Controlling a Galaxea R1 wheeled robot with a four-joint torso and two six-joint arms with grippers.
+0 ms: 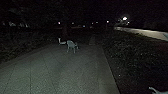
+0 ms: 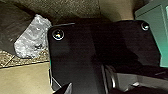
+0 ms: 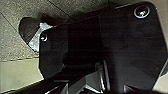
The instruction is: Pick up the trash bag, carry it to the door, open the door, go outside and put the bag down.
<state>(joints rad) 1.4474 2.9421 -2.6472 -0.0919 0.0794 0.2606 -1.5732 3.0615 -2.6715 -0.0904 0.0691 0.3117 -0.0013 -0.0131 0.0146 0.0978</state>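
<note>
The trash bag (image 2: 32, 37) shows beside the robot's dark plate in the left wrist view, its crinkled, shiny pale plastic against a dark brown part. In the right wrist view the bag (image 3: 28, 27) appears again, smaller, with a dark rounded side and a whitish part partly hidden behind the plate. Speckled paving lies behind it in both wrist views. Whether the bag hangs or rests on the ground, and whether either gripper has hold of it, I cannot tell. No door is in view.
It is night outdoors. Two pale chairs (image 1: 71, 45) stand ahead on the paving (image 1: 57, 72). Dark planting (image 1: 135, 55) borders the right edge, with a lit low wall (image 1: 142, 31) behind. A pale object (image 1: 156, 90) pokes in at the lower right.
</note>
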